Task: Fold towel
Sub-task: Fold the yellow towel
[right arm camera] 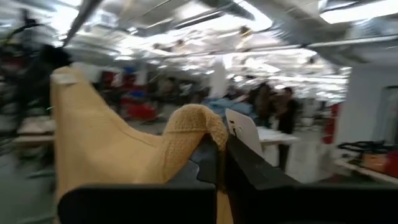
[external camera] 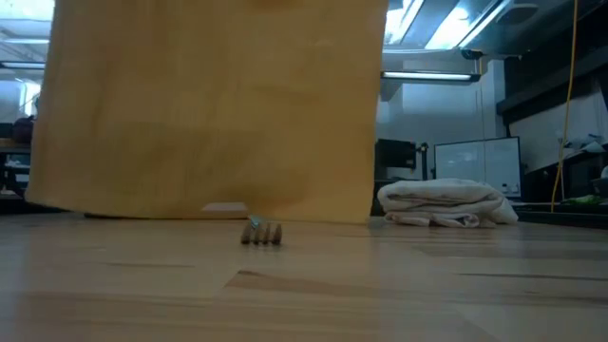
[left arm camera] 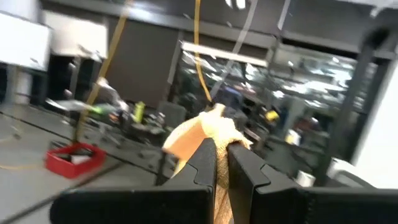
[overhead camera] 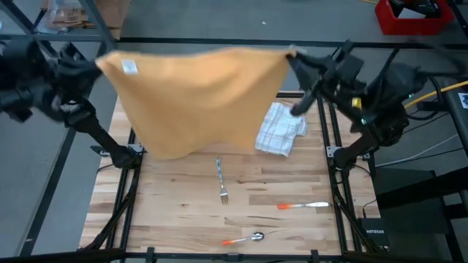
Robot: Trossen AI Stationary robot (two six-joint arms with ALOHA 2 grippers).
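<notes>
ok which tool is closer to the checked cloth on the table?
Right. The right tool holds the towel corner up above and just beside the checked cloth. The left tool holds the other corner across the table.

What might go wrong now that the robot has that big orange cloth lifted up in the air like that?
Each gripper, left and right, pinches only a small corner of the orange-yellow cloth towel, so a corner might slip free. The towel's lower edge hangs close to the table by the silver metal fork; laying it down could cover or drag the fork. The crumpled white checked cloth lies close and might get caught too.
</notes>
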